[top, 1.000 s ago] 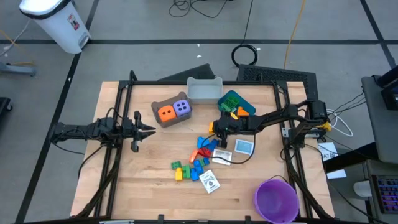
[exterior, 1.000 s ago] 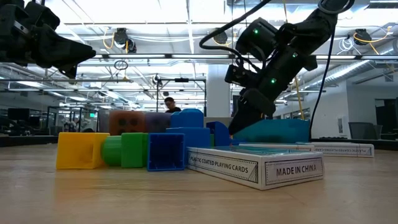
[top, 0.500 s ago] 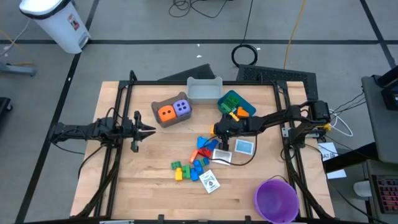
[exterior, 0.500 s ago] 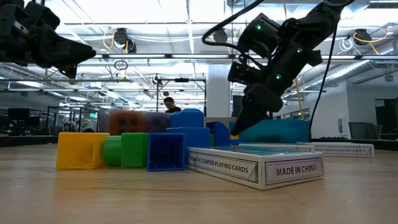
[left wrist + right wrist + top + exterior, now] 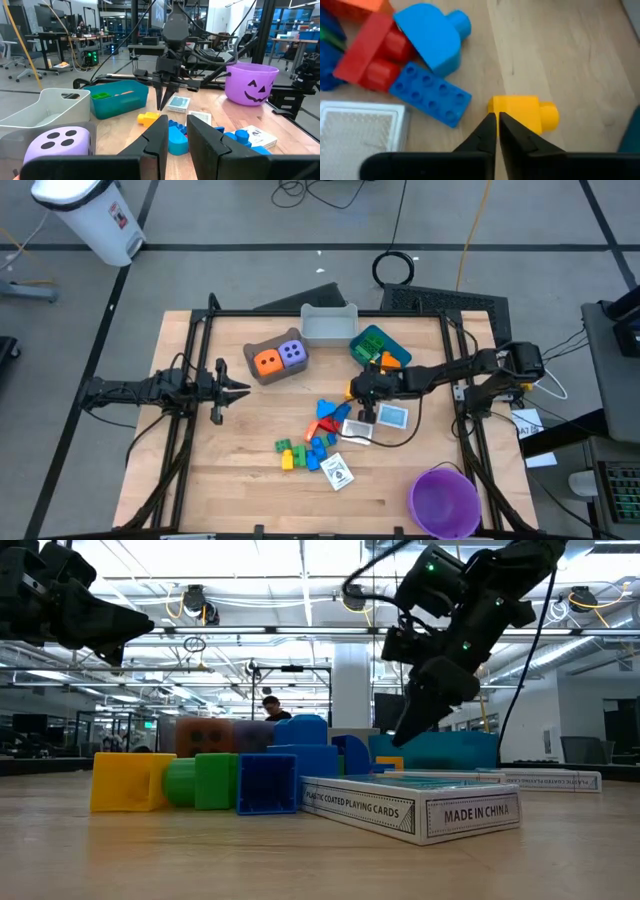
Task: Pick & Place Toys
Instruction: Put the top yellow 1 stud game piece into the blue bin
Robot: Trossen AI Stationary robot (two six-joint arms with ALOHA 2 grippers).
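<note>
Right gripper (image 5: 353, 394) hangs over the brick pile, fingers pressed together and holding nothing.

Its tips hover just beside a yellow brick (image 5: 522, 114) on the bare wood, near a blue brick (image 5: 430, 93) and a red brick (image 5: 372, 50). A card box (image 5: 412, 806) up front reads "PLASTIC COATED PLAYING CARDS" and "MADE IN CHINA". The orange die (image 5: 266, 362) and purple die (image 5: 292, 353) sit in the brown bin (image 5: 258, 374). Left gripper (image 5: 240, 390) waits well apart, fingers nearly closed, empty.
</note>
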